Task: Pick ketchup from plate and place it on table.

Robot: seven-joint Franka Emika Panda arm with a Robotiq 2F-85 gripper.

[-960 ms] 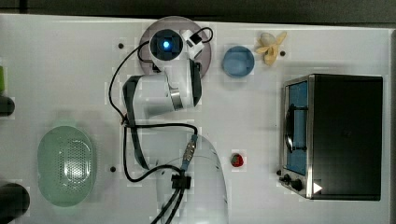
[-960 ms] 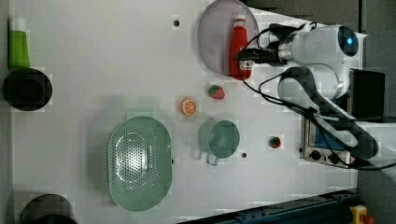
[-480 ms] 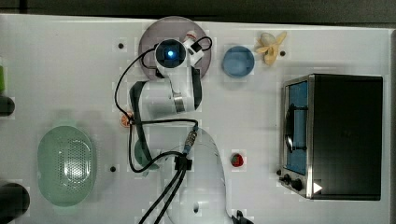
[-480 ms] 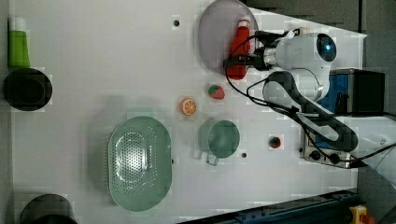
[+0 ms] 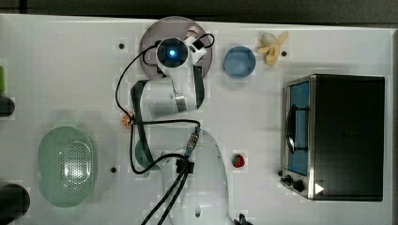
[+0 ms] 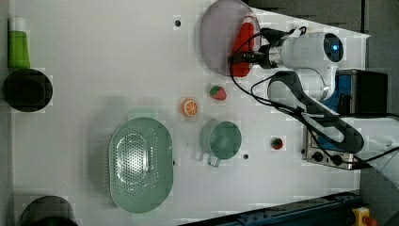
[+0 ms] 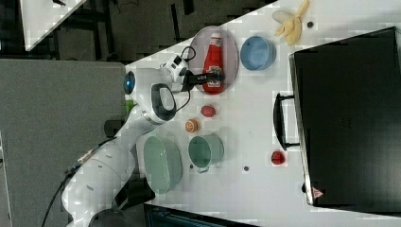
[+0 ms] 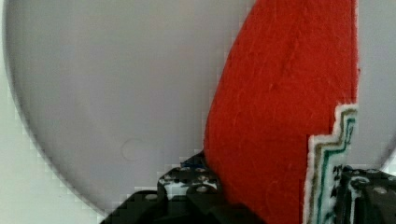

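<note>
The ketchup [image 7: 213,61] lies flat on the plate [image 7: 231,40], in the upper middle of the right view. Its white cap points to the top of the frame. It lies on its side, so the gripper [image 7: 212,77] comes down over the wide lower part of the bottle, where the label is.

In the wrist view one dark finger [image 8: 196,189] sits on each side of the red bottle [image 8: 285,116], pressed against it. The gripper looks squeezed onto the ketchup. The bottle has not left the plate [image 8: 102,93] yet, as far as I can tell.

In the left view the gripper [image 6: 242,57] sits across the ketchup [image 6: 243,40], at the upper middle of the frame. The white table [image 6: 103,61] has lots of bare room to put the bottle down. A strawberry [image 6: 217,92] and an orange slice [image 6: 189,107] lie just below the plate [image 6: 214,33], so it may be best to set the bottle away from them.
</note>
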